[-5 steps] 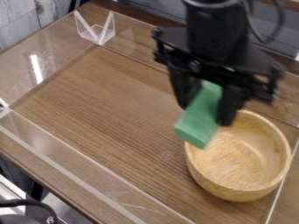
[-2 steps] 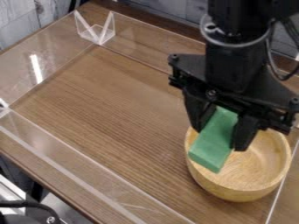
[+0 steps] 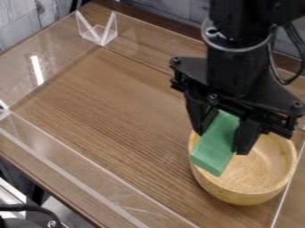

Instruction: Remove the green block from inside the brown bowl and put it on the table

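pincer: black pincer [image 3: 231, 125] clenched on long flat bright-green block [image 3: 219, 146]
done: block gripped, tilted over round light-brown wooden bowl [image 3: 272, 183], lower end at its near rim
left: clear bowl, set block on brown wood-grain counter [image 3: 107, 98] left of pincer

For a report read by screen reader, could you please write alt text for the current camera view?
A black robot claw pointing down grips a bright green block, held tilted over the near-left rim of a light brown wooden bowl. The bowl sits at the right of a wood-grain table edged with low clear walls.

Green block [image 3: 217, 149] hangs tilted, seemingly over the brown bowl's [image 3: 276, 183] rim.
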Robot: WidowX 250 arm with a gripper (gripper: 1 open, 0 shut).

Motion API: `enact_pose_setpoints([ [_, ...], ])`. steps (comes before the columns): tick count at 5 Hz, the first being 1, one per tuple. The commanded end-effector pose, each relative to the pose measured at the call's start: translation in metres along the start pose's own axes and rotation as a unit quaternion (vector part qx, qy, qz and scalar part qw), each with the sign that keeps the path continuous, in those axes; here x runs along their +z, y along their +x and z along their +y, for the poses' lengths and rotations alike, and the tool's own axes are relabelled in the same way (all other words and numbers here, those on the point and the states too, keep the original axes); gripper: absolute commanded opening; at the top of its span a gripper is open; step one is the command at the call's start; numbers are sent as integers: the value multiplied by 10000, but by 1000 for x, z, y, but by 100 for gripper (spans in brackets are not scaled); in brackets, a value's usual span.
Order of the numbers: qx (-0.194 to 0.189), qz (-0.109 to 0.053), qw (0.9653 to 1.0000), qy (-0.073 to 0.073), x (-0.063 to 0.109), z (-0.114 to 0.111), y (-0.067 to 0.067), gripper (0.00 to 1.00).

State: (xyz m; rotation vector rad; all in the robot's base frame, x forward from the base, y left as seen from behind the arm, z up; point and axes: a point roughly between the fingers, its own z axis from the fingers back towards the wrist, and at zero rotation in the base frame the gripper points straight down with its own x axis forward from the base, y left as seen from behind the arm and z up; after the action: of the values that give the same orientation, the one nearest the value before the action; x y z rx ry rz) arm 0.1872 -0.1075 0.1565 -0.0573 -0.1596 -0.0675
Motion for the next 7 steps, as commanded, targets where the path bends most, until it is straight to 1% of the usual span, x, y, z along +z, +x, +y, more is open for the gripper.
enact_pose_setpoints([
  [1, 95, -225, 9997, -70, 14, 6, 6, 0],
  [2, 158, -243, 9996, -65, 19, 12, 7, 0],
  [4, 234, -282, 9993, -48, 22, 22, 10, 0],
  [7, 309, -327, 9990, -40, 31, 28, 12, 0],
])
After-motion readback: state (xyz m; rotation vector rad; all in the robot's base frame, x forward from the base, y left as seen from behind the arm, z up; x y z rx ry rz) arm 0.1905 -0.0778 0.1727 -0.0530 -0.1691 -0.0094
